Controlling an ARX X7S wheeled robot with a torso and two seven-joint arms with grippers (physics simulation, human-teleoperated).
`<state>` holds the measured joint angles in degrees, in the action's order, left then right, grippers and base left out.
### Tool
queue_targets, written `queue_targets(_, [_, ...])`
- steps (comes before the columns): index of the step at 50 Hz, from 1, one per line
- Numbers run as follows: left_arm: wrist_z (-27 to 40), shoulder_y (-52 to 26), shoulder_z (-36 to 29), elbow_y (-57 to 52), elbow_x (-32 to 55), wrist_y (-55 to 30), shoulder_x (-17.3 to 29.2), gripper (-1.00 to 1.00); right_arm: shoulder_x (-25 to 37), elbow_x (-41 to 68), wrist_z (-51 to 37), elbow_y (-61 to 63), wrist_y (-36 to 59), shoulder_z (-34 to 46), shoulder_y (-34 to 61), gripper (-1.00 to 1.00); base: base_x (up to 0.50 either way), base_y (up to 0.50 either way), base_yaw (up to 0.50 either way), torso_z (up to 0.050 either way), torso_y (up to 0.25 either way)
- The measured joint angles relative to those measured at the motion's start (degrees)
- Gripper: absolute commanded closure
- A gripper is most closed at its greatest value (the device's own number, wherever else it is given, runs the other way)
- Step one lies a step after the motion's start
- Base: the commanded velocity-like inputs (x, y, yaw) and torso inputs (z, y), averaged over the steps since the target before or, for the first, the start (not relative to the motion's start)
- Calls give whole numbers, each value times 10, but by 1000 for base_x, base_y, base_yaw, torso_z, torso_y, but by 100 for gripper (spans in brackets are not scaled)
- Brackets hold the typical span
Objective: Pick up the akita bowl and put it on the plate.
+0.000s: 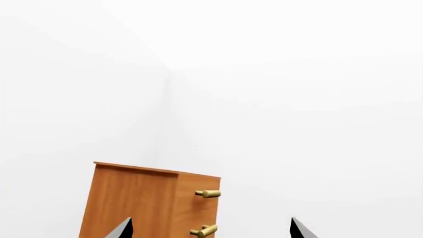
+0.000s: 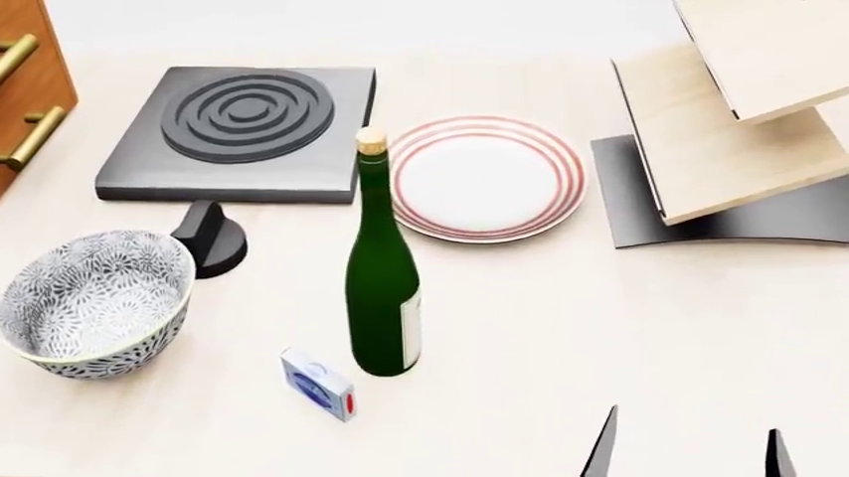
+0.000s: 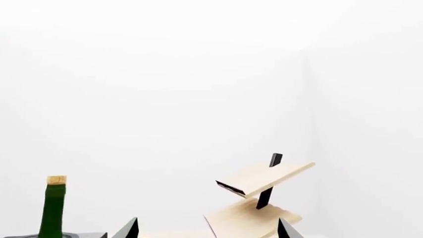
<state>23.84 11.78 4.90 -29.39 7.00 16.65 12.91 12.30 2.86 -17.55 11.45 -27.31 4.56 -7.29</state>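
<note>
Right pincer (image 2: 690, 449) is just poking in at the near edge of the head view, fingertips spread wide with nothing between them, hovering over bare bench (image 2: 558, 328). The left pincer (image 1: 211, 229) only shows in its own wrist cam, also wide and empty, aimed at a wooden cabinet (image 1: 148, 201) with brass handles. Out from the right pincer: a green wine bottle (image 2: 382, 288) stands upright ahead and to its left, with a small blue-and-white box (image 2: 318, 384) near its base. The plate (image 2: 486, 179) is farther ahead, just past the bottle. The akita bowl (image 2: 95, 303) sits upright way off to the left, well apart from the plate, near the black knob (image 2: 210, 238) of the burner (image 2: 239, 129). A tilted wooden shelf rack (image 2: 730, 129) is ahead and to the right.
</note>
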Motion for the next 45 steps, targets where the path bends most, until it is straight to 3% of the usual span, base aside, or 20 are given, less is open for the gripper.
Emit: queue_targets(45, [10, 4, -13, 0, -2, 5, 12, -100, 11, 4, -6, -5, -6, 20, 0, -100, 244, 0, 0, 0, 0])
